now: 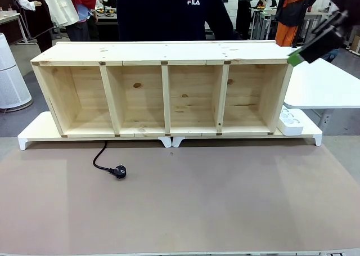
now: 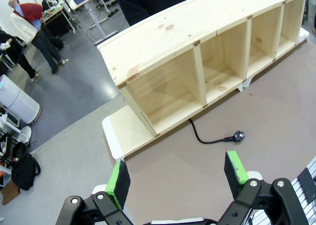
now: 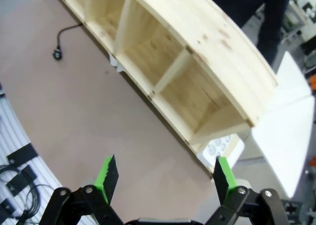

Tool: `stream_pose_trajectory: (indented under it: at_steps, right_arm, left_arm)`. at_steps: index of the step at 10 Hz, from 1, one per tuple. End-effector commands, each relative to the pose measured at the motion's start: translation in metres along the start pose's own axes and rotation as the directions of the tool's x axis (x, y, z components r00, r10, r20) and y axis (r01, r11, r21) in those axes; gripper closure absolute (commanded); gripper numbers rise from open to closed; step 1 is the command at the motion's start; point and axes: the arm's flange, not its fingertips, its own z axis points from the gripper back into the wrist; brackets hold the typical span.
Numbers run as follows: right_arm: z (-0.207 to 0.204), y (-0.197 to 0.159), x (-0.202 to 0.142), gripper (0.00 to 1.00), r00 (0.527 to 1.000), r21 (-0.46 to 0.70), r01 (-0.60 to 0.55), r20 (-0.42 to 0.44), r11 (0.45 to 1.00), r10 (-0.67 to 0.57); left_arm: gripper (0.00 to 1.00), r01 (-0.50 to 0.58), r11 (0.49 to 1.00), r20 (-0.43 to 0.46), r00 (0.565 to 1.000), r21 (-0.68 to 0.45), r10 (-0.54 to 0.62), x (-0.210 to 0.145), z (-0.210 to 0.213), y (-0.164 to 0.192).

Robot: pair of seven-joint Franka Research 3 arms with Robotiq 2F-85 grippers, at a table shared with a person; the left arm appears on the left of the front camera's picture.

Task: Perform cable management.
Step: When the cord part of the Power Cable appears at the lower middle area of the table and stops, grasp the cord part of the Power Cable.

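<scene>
Fingers (image 2: 118,184) of the left gripper (image 2: 177,178) stand wide apart with nothing between the green pads, and the right gripper (image 3: 164,179) is spread just as wide and just as empty. I read the left as parked high and clear, with the right still moving, so that the wrist cameras take in the whole job before either arm commits.

From the front camera, the cable (image 1: 95,164) comes out from under the wooden shelf (image 1: 169,53) below its leftmost divider. It curls towards 7 o'clock on the brown mat (image 1: 225,211) and ends in the plug (image 1: 120,172), which lies flat and loose at about 10 o'clock from the centre of the table. Nothing touches it.

The shelf sits on a low white base (image 1: 34,135), its four compartments facing me, with a person (image 1: 169,14) standing behind it at 12 o'clock. A white power strip (image 1: 289,121) rests on the base at the shelf's 3 o'clock end, well apart from the plug. I take that to be why the cord counts as untidy: its free end is stranded at the wrong end.

My left arm looks the better placed, since the plug sits at roughly 1 o'clock just beyond its open fingers. The right gripper is moving above the shelf's far corner, near the strip.
</scene>
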Motion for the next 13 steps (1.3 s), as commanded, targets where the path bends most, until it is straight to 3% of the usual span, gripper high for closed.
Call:
stream_pose_trajectory:
  at_steps: [1, 3, 7, 10, 13]
  right_arm:
    - [-0.005, 0.007, 0.034, 0.00, 0.998, 0.007, -0.053, -0.025, 0.999, 0.053]
    - [-0.013, 0.024, 0.068, 0.00, 0.997, 0.019, -0.062, -0.053, 0.998, 0.063]
    - [-0.054, 0.070, 0.133, 0.00, 0.976, 0.119, -0.046, -0.205, 0.992, 0.070]
    - [-0.094, 0.103, 0.174, 0.00, 0.964, 0.165, -0.073, -0.241, 0.984, 0.112]
    - [-0.120, 0.131, 0.192, 0.00, 0.954, 0.181, -0.101, -0.260, 0.978, 0.147]
  left_arm:
    - [0.00, -0.014, 1.000, 0.012, 1.000, -0.002, 0.014, 0.002, -0.001, -0.001]
    - [0.00, -0.014, 1.000, 0.012, 1.000, -0.002, 0.014, 0.002, -0.001, -0.001]
    - [0.00, -0.014, 1.000, 0.012, 1.000, -0.002, 0.014, 0.002, -0.001, -0.001]
    - [0.00, -0.014, 1.000, 0.012, 1.000, -0.002, 0.014, 0.002, -0.001, -0.001]
    - [0.00, -0.014, 1.000, 0.012, 1.000, -0.002, 0.014, 0.002, -0.001, -0.001]
